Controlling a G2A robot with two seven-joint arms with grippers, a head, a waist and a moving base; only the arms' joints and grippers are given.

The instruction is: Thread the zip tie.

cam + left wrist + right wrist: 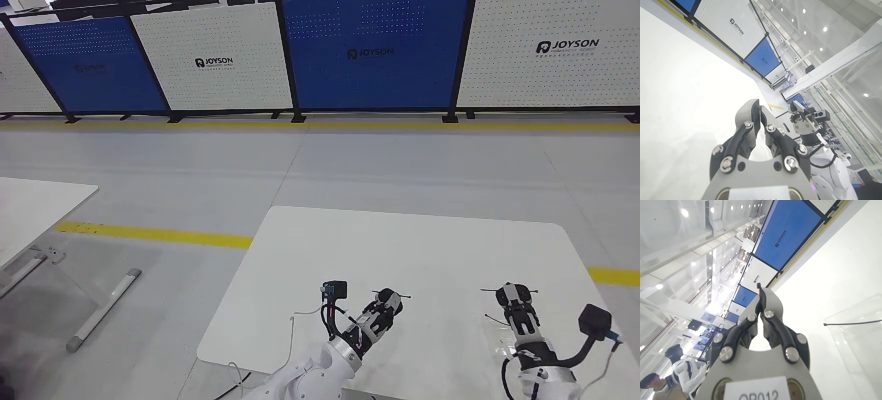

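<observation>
Clenched, my right pincer (761, 292) grips a black zip tie (758, 285). I can see the tie's head poking out just past the fingertips, with the strap running back between the pads. On the overhead feed the right pincer (512, 292) sits over the near right part of the white table (400, 250), pointing away from the robot.

My left pincer (759, 106) is closed as well, its pads pressed together at the tips, and I cannot tell whether anything is caught between them. From above, the left pincer (390, 298) is over the near middle of the table, angled toward the far right and well apart from the right pincer. On the left wrist feed I also see the right pincer (797, 108) farther off.

Near the right pincer a clear tray (863, 347) rests on the table. A second zip tie (851, 323), also black, lies flat in it with its head close to the tray's corner.

Farther out, the grey floor carries a yellow line (150, 235). Another white table (30, 205) stands off to the left. Blue and white pegboard panels (375, 55) close off the back.
</observation>
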